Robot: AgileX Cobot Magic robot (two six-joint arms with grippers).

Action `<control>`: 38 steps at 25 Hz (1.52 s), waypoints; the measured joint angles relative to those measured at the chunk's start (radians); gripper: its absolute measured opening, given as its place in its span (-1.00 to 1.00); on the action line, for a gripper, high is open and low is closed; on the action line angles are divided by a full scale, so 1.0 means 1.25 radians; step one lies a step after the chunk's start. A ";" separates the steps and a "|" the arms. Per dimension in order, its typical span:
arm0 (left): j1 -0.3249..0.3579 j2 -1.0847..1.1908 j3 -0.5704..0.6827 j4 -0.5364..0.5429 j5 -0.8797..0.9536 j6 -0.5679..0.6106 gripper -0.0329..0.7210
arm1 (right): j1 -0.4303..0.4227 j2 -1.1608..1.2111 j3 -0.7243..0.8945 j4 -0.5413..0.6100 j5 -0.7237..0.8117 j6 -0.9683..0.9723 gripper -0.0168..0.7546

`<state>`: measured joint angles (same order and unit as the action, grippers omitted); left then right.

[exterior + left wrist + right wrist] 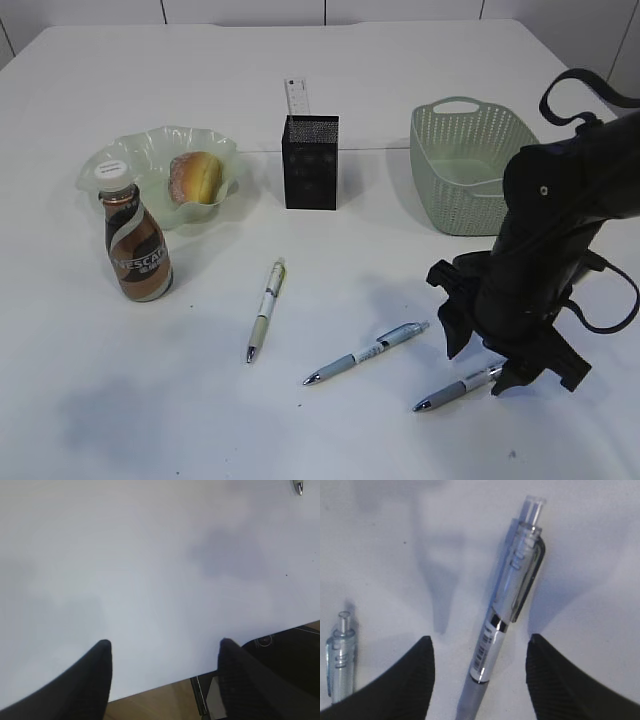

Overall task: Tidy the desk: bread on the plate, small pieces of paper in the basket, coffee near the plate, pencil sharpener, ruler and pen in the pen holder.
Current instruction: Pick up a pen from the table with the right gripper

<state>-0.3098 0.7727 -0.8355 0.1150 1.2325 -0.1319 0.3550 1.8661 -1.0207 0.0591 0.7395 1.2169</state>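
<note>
Golden bread (195, 177) sits in the plate (150, 150), coffee (137, 245) beside, ruler (297, 97) in the pen holder (310, 162); three pens remain, my right jaws (479, 660) open astride one pen (512, 600), left jaws (165, 665) open, empty.

Staged robot-lab desk scene: a plain white desk (330, 80) before pale wall panels along the top edge, a black robot arm (545, 250) at lower right, with pens (266, 309), pen holder (310, 162) and basket (470, 165) laid out.
</note>
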 joint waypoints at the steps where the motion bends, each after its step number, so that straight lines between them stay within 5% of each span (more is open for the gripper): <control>1: 0.000 0.000 0.000 0.000 -0.001 0.000 0.32 | 0.000 0.004 0.000 0.002 -0.001 0.000 0.23; 38: 0.000 0.000 0.000 0.000 -0.001 0.000 0.32 | 0.000 0.025 0.000 0.017 -0.034 0.033 0.23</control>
<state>-0.3098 0.7727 -0.8355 0.1150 1.2308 -0.1319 0.3550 1.8972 -1.0207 0.0798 0.6966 1.2581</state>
